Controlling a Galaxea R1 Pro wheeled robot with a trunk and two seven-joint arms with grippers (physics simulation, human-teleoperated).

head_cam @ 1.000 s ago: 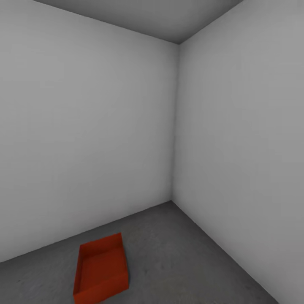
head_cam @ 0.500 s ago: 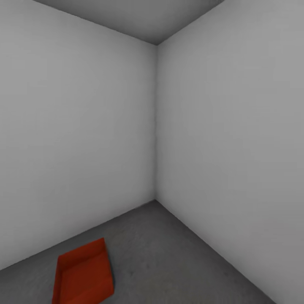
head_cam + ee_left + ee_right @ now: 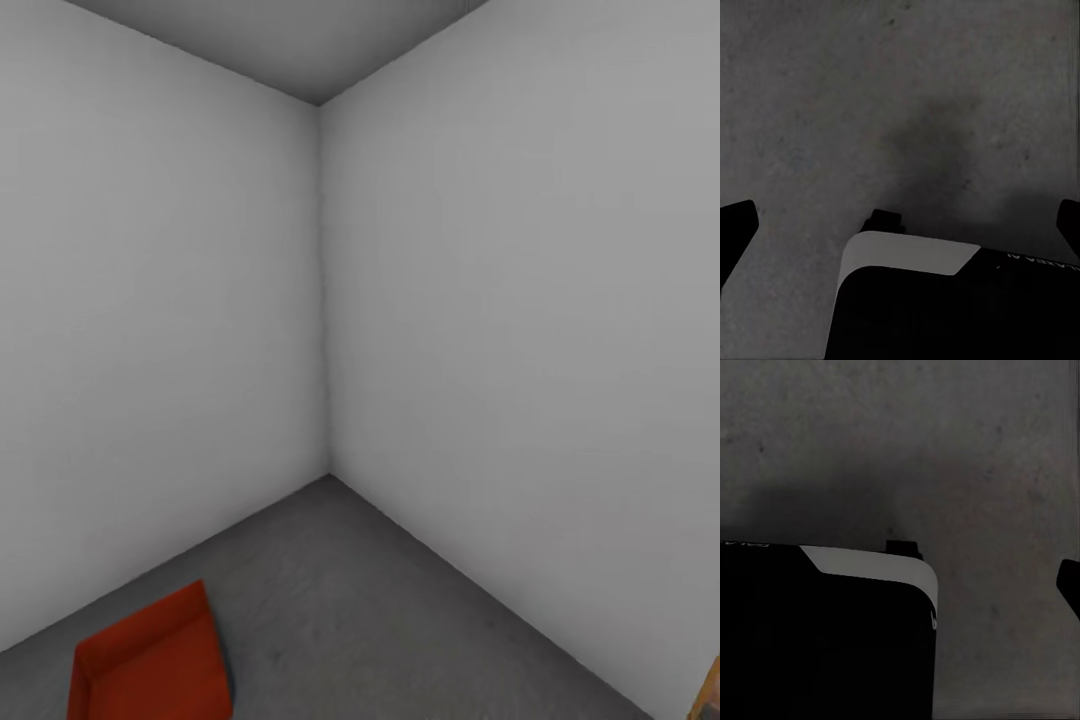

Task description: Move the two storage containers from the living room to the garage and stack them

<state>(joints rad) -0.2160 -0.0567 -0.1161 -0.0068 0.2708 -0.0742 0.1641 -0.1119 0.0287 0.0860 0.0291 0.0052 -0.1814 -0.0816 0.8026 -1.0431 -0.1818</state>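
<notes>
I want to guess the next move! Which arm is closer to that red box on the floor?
Probably left: the open orange-red rectangular bin sits at the head view's lower left, the robot's left side. Both tools hang empty over dark grey concrete floor.

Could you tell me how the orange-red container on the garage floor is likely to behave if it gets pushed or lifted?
The storage container looks rigid, with straight walls, so it probably keeps its shape. Sitting flat on the concrete floor, it should slide, not roll. Being open-topped and apparently empty, it is likely light for its size.
</notes>
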